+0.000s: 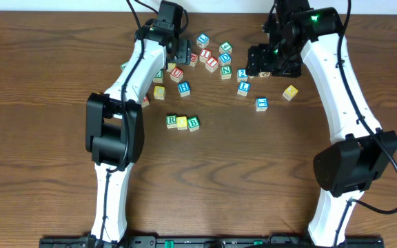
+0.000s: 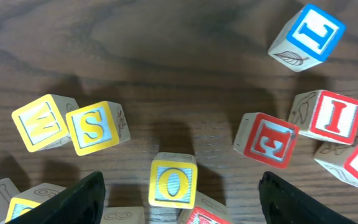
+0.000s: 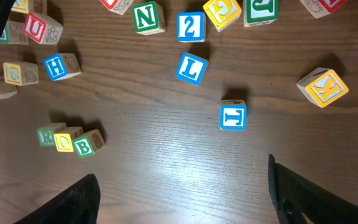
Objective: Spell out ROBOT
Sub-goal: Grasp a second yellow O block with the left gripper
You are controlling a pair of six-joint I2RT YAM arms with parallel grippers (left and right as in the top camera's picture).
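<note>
My left fingers (image 1: 181, 52) are spread wide and empty, over the pile at the back of the table (image 1: 47, 193). The loose O (image 2: 173, 180) sits between them in the wrist view, face up. My right fingers (image 1: 273, 67) are also spread and empty. The T (image 3: 233, 117) is just ahead of them, standing alone with its letter on its side. I read it as T, but it could be an I, so check before committing. The ROB row (image 1: 182, 122) is mid-table, blocks touching, on a slight slant. Two letters to go, I reckon: O, then T.

Risks:
- O is crowded. A red block (image 2: 197, 218) and a pale block (image 2: 123, 216) seem to butt against its near side. S (image 2: 95, 127) is close on one side, red E (image 2: 267, 140) on the other. Dropping straight down could land a finger on a neighbour. Closing could drag one in and twist O in the pinch.
- Setting O tight against B (image 1: 194, 123) can shove the row out of line. Too far off leaves a gap.
- Both arms going to the row at once could collide. One at a time.
- T likely needs turning to read with the row. A skewed pinch makes that worse.
</note>
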